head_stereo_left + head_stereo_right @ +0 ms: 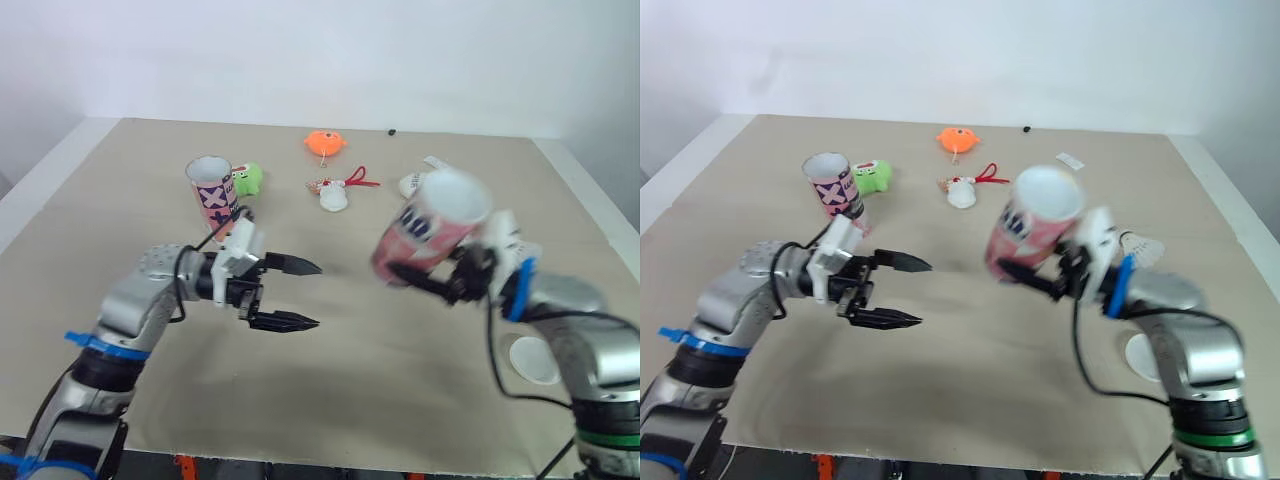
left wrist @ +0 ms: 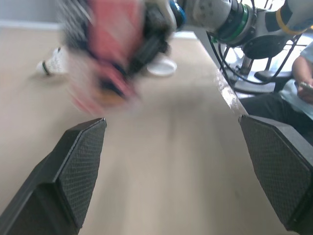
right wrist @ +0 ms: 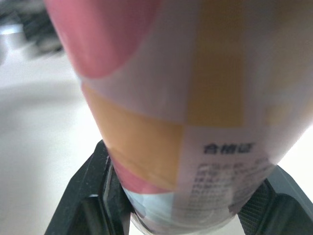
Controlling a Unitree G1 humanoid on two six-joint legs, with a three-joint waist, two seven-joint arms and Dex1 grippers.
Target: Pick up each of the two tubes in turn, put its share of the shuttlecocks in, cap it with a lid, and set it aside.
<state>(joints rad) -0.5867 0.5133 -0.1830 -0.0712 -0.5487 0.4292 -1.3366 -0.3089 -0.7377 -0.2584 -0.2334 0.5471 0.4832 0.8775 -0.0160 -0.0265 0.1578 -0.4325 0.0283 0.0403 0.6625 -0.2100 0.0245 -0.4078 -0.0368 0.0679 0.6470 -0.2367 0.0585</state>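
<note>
Two tubes for you. Far L, the white cardboard tube with black-and-pink X print point(image 1: 211, 190) stands upright on the beige table point(image 1: 350, 400), just beside a green plush toy point(image 1: 247, 179). L gripper point(image 1: 319, 295) hovers over the table w/ jaws spread wide, holding nothing. R gripper point(image 1: 418, 272) clamps the pink-and-white cardboard tube point(image 1: 432, 225), which is tilted, mouth up, off the tabletop. A round white lid point(image 1: 532, 360) lies flat by the R arm.

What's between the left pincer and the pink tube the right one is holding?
Nothing: only bare table lies between the left pincer and the pink tube, as the left eye view shows.
</note>
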